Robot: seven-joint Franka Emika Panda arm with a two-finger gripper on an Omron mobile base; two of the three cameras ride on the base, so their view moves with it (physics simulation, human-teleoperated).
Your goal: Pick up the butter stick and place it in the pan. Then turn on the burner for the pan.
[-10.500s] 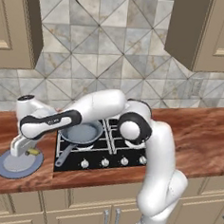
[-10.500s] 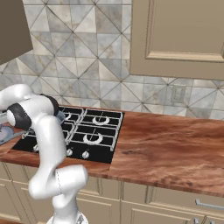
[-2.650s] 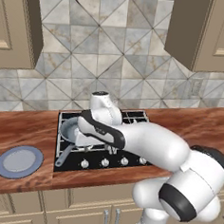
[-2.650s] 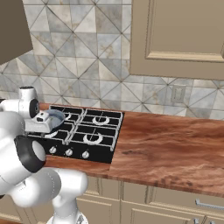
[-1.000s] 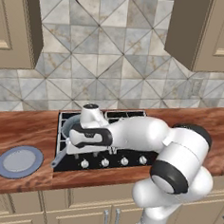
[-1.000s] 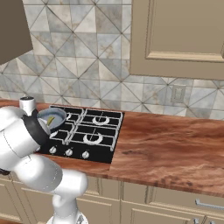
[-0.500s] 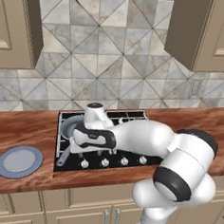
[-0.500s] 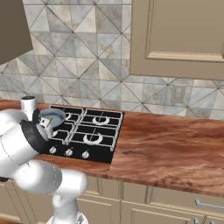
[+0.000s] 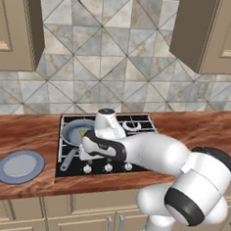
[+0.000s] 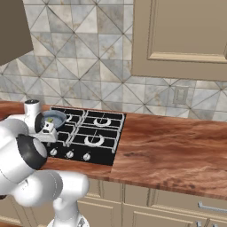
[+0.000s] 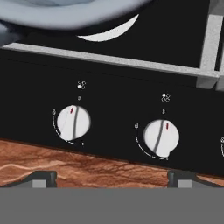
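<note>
The grey-blue pan [image 9: 77, 130] sits on the cooktop's front left grate, its dark handle [image 9: 67, 158] pointing toward the counter edge. The yellow butter stick [image 9: 83, 132] lies inside it. My gripper [image 9: 88, 157] hangs open and empty just in front of the pan, over the knob row. In the hand view the gripper [image 11: 111, 178] faces two white knobs [image 11: 73, 123] [image 11: 161, 138], with the fingertips [image 11: 43, 177] spread wide on either side. The pan's underside [image 11: 65, 13] and a sliver of the silver-white burner [image 11: 109, 34] show above them. From the right, the pan [image 10: 54, 118] sits behind the gripper [image 10: 46, 133].
A flat blue-grey plate [image 9: 19, 166] lies on the wooden counter left of the black cooktop [image 9: 138, 161]. More knobs [image 10: 70, 154] run along the cooktop's front edge. Three other burners [image 10: 95, 139] stand uncovered. Wall cabinets hang above.
The hand has shifted a little to the right and lowered toward the knob row. Its jaws stayed open, and the pan and butter have not moved.
</note>
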